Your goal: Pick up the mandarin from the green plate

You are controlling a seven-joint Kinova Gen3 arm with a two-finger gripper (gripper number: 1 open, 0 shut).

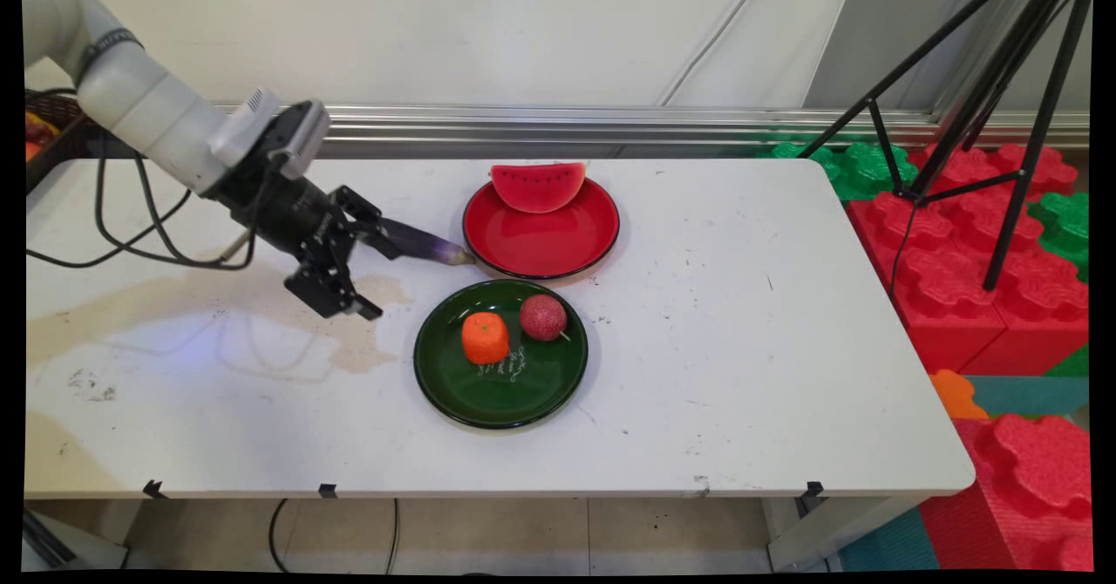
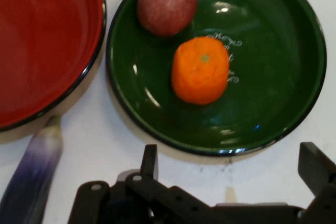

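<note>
Gripper (image 1: 349,257) hangs left of centre in the main view, its jaws spread wide and holding nothing, well above the white desk (image 1: 741,375). Nearest it lies a purple eggplant (image 1: 427,242), its tip touching the red plate (image 1: 545,244) that carries a watermelon slice (image 1: 538,186). Below, a green plate (image 1: 501,392) holds an orange (image 1: 485,337) and a reddish fruit (image 1: 543,316).
</note>
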